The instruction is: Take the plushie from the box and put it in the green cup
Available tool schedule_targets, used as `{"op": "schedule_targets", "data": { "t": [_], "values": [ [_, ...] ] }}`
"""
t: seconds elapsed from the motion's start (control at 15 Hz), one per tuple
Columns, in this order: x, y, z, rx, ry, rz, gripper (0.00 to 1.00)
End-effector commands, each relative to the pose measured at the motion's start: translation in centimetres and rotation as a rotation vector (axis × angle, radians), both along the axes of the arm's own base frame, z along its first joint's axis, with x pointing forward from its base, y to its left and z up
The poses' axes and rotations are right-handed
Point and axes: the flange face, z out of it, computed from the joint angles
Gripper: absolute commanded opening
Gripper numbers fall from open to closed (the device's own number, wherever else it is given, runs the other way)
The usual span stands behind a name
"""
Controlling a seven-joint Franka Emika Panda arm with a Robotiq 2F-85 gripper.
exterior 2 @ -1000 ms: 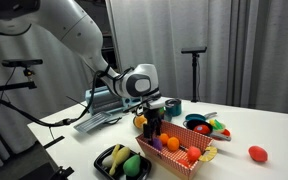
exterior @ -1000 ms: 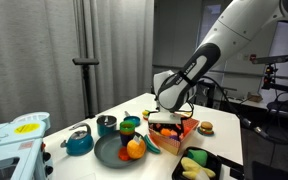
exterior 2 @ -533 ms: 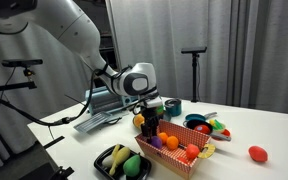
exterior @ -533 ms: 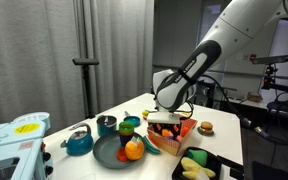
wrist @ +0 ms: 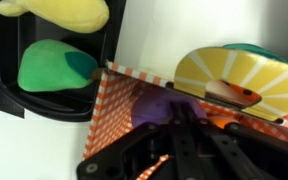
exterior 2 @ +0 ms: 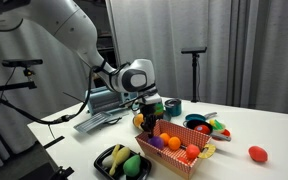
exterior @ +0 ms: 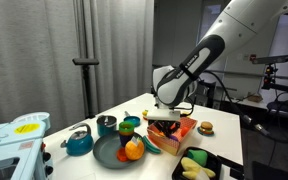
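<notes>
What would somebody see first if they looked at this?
The big white robot arm bends down over the orange-red box, which is full of toy food, in the middle of the table. In the wrist view, a purple plushie shows close up over the box's checked lining.

place: lab | cues: grey curtain [exterior: 34, 50], tripod stand [exterior: 85, 80], white table [exterior 2: 254, 125]

White bench [exterior: 227, 140] carries blue kettle [exterior: 79, 143], teal cup [exterior: 106, 125], green cup [exterior: 130, 124] and dark plate [exterior: 109, 152] close together; box [exterior: 187, 133] just beside plate; black tray [exterior: 212, 153] nr front edge; burger-like toy [exterior: 206, 127] and red toy [exterior 2: 256, 153] sit apart.
</notes>
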Motion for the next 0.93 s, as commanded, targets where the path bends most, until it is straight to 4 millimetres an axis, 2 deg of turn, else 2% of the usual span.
{"op": "schedule_targets", "data": {
  "t": [0.0,0.33,0.47,0.67,0.73,0.8,0.87],
  "values": [
    [0.1,1.3,3.8,0.017,-0.034,0.058,0.00],
    [1.1,3.1,10.6,0.031,-0.145,0.189,0.00],
    [0.8,2.4,14.5,0.044,-0.196,0.253,0.00],
    [0.9,3.0,19.0,0.083,-0.259,0.346,0.00],
    [0.9,3.2,19.9,0.091,-0.273,0.364,0.00],
    [1.8,5.3,19.7,0.110,-0.275,0.377,0.00],
    [2.3,6.2,19.8,0.121,-0.279,0.390,0.00]
  ]
}}
